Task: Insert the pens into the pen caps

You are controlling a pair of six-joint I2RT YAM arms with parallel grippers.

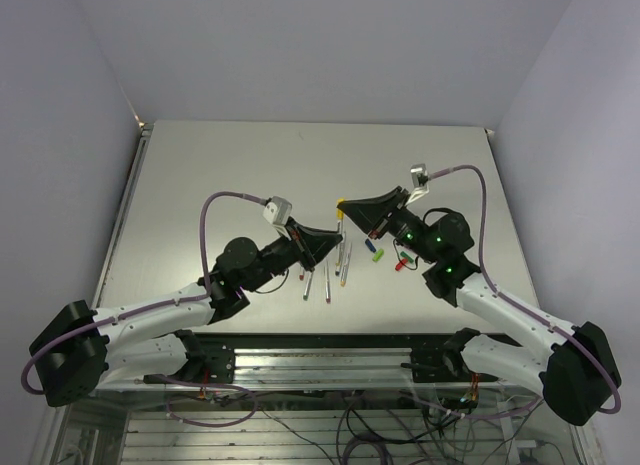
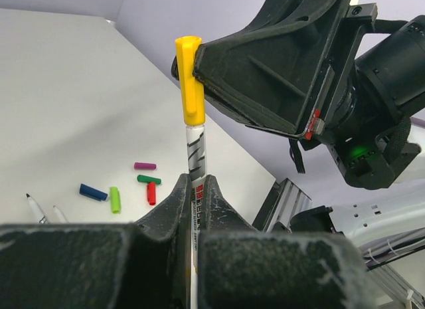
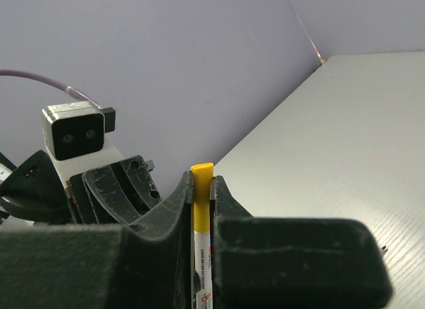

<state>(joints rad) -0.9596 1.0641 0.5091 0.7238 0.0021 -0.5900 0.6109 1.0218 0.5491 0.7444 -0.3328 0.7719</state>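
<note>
Over the middle of the pale table (image 1: 200,185), the left gripper (image 2: 196,189) squeezes a pen (image 2: 195,146) tight and the right gripper (image 3: 201,186) pinches the yellow cap (image 2: 190,83) sitting on the pen's tip, both in one straight line, so a push along the pen looks next.
</note>
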